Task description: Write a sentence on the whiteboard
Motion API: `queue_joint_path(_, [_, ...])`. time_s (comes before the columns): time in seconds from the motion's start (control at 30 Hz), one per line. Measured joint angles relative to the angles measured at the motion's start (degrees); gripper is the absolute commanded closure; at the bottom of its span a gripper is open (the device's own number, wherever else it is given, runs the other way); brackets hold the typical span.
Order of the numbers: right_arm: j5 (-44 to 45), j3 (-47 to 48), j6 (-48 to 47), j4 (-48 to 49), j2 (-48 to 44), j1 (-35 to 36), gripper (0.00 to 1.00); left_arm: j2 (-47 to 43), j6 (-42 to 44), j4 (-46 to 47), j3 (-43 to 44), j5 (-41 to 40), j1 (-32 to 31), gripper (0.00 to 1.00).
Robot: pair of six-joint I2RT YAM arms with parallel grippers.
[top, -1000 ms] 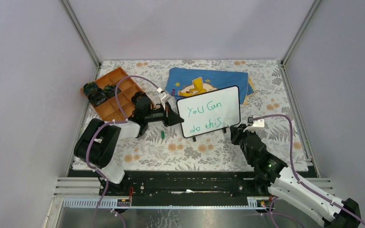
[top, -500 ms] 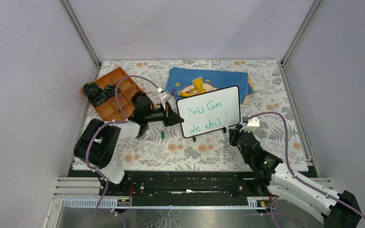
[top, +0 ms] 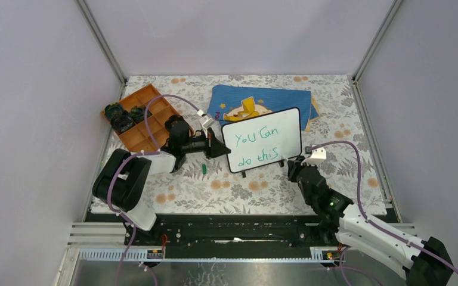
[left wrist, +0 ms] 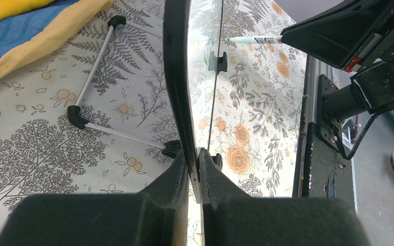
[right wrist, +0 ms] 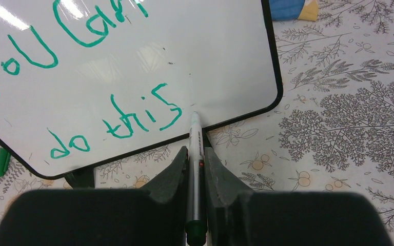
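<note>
The whiteboard stands tilted on its two feet in the middle of the table. Green words "You Can do this" fill two lines on it. My left gripper is shut on the board's left edge, seen edge-on in the left wrist view between my fingertips. My right gripper is shut on a white marker. The marker's tip is at the board's lower right, just right of "this". My right gripper's jaws clamp the barrel.
A blue cloth with a yellow cartoon figure lies behind the board. An orange compartment tray with dark parts sits at the back left. A green marker cap lies left of the board's foot. Grey walls enclose the table.
My right arm has shifted slightly left and toward the board with the marker. My left gripper and the board have not moved.
</note>
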Motion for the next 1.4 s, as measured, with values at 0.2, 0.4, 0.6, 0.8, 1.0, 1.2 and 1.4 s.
queue_joint_path(0.2, [0.2, 0.0, 0.0, 1.9, 0.7, 0.0, 1.0, 0.0, 0.0, 0.0, 0.0, 0.0, 0.0, 1.0])
queue_joint_path(0.4, [0.2, 0.0, 0.0, 3.6, 3.1, 0.0, 1.0, 0.0, 0.1, 0.0, 0.0, 0.0, 0.0, 1.0])
queue_joint_path(0.6, [0.6, 0.0, -0.1, 5.0, 4.5, 0.0, 1.0, 0.0, 0.2, -0.2, 0.1, 0.0, 0.0, 1.0])
queue_joint_path(0.8, [1.1, 0.0, -0.2, 6.3, 5.6, 0.0, 1.0, 0.0, 0.4, -0.6, 0.3, 0.0, 0.0, 1.0])
queue_joint_path(1.0, [1.2, 0.0, -0.2, 7.4, 7.0, 0.0, 1.0, -0.1, 0.7, -0.8, 0.3, 0.0, 0.0, 1.0])
queue_joint_path(1.2, [1.2, 0.0, -0.2, 8.3, 8.2, -0.1, 1.0, -0.2, 0.8, -1.0, 0.4, -0.1, -0.3, 1.0])
queue_joint_path(1.4, [1.2, 0.0, -0.2, 8.7, 8.7, -0.2, 1.0, -0.2, 0.8, -1.3, 0.5, -0.1, -0.3, 1.0])
